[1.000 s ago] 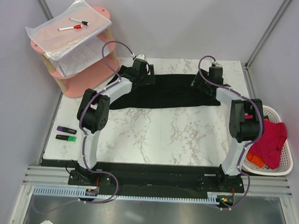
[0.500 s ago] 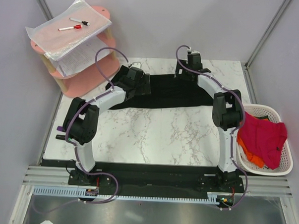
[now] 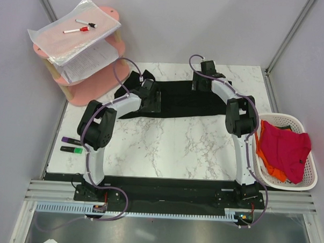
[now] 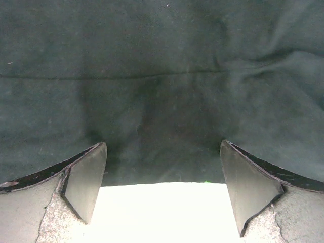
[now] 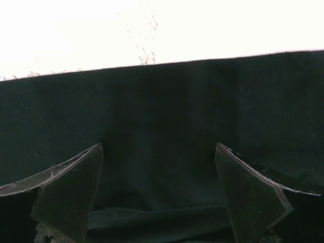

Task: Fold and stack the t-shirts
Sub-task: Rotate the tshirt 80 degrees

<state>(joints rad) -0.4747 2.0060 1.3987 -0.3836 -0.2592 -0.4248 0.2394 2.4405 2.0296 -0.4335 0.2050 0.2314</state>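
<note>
The large black t-shirt lies spread in a wide band across the far half of the table. My left gripper hovers open over its near edge, left of the middle. In the left wrist view the jaws stand wide apart, with black cloth ahead and bare table below. My right gripper is open over the far edge of the shirt. In the right wrist view black cloth lies between the fingers. A red t-shirt and an orange one lie in the basket.
A white slatted basket sits off the table's right edge. A pink two-tier shelf with papers and markers stands at the far left corner. A purple highlighter and a green one lie at the left edge.
The right gripper has moved left along the shirt's far edge, from the right end toward the middle. The left gripper has come from the far left corner to the near edge. Both stayed open.
</note>
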